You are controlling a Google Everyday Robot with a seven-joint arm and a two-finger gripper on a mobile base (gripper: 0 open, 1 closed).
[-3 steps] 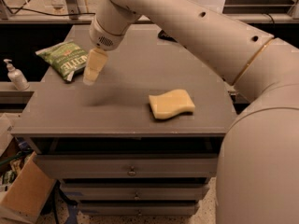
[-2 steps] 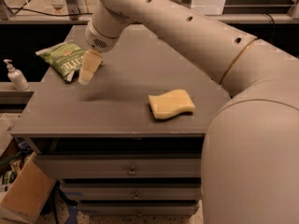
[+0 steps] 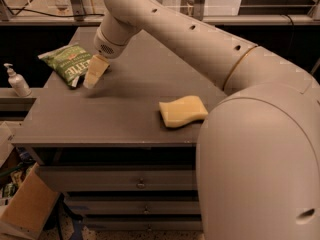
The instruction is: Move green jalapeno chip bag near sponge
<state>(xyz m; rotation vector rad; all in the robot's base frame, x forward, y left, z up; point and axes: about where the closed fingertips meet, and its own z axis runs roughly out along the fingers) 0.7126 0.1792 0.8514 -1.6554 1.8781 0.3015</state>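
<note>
As viewed from the front, worktop (image 3: 125,109): grey and flat, carries both task items; drawers (image 3: 140,181) beneath.
Arm: pale, comes in from the right and crosses over the worktop toward its left part.
Green jalapeno chip bag (image 3: 67,64): lies flat at the back left corner of the worktop, white lettering facing up.
Pincer (image 3: 94,73): beige, angled down and left, at the bag's right edge, low over the surface; contact with the bag not resolvable.
Pincer state: cannot tell whether open or closed.
Sponge (image 3: 182,111): pale yellow, wavy-edged, lies flat right of centre, well apart from the bag.
Pump bottle (image 3: 16,81): upright on a lower ledge left of the worktop.
</note>
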